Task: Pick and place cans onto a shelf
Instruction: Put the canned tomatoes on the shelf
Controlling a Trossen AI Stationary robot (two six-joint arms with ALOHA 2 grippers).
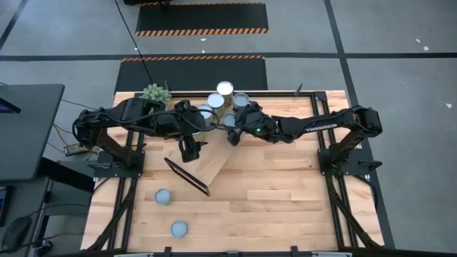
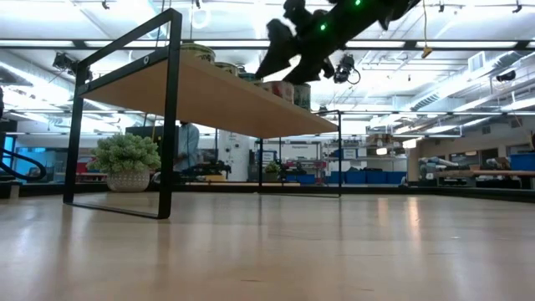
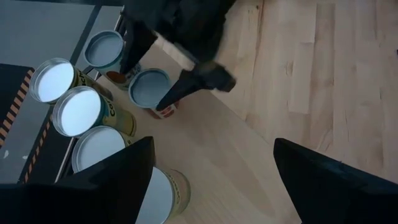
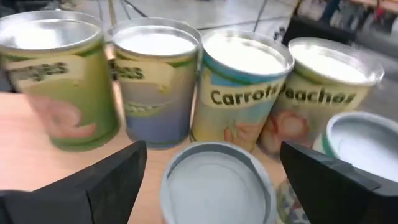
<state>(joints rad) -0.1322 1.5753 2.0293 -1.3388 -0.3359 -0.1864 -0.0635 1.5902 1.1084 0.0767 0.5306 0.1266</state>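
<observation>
The light-wood shelf (image 1: 211, 164) stands slantwise on the table on black frame ends; it also shows in the low view (image 2: 217, 92). Several cans (image 1: 225, 88) stand upright at its far end, among them a "Carrots" can (image 4: 239, 93) and a "Peaches" can (image 4: 323, 87). My right gripper (image 1: 232, 135) is open over the shelf, its fingers on either side of a grey-topped can (image 4: 217, 183), with gaps showing on both sides. That can also shows in the left wrist view (image 3: 149, 87). My left gripper (image 1: 191, 148) is open and empty above the shelf's middle.
Two more cans (image 1: 163, 196) (image 1: 178, 228) stand on the tabletop near the front left. A spiky green plant in a pot (image 1: 156, 93) sits at the far left, beside the shelf. Both arms reach in over the shelf, close to each other.
</observation>
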